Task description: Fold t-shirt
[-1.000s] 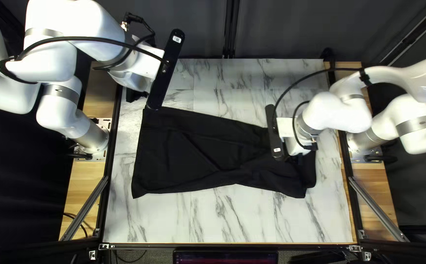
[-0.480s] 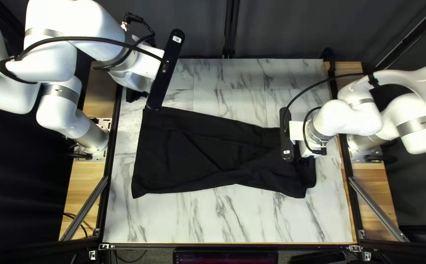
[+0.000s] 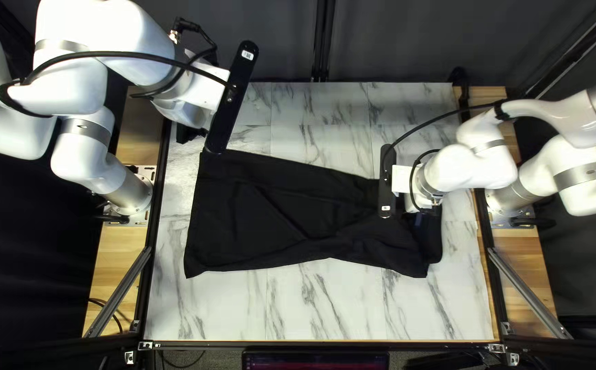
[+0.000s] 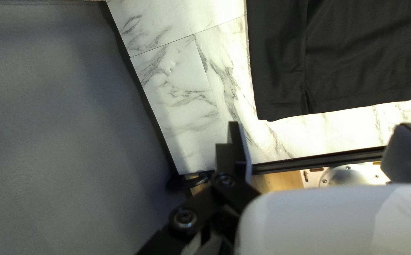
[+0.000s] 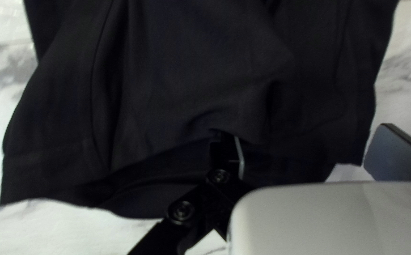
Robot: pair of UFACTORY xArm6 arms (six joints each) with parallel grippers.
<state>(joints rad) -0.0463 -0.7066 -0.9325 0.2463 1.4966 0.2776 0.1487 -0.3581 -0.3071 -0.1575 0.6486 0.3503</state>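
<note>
Since a half second ago the right gripper [image 5: 305,132] has shifted a little toward the table's left edge, while the t-shirt [image 3: 277,212] and the left gripper [image 4: 319,127] look unmoved. Black and rumpled, the shirt lies lengthwise across the table [image 3: 311,308], its wide end nearer the left edge, its bunched end nearer the right. Both grippers stand open, holding nothing; one right finger dips against the raised cloth. It should handle as light, limp and hardly fragile, though a single layer could slip or drag. Best to pinch all layers at the bunched end's corners, and the wide end's corners likewise.
</note>
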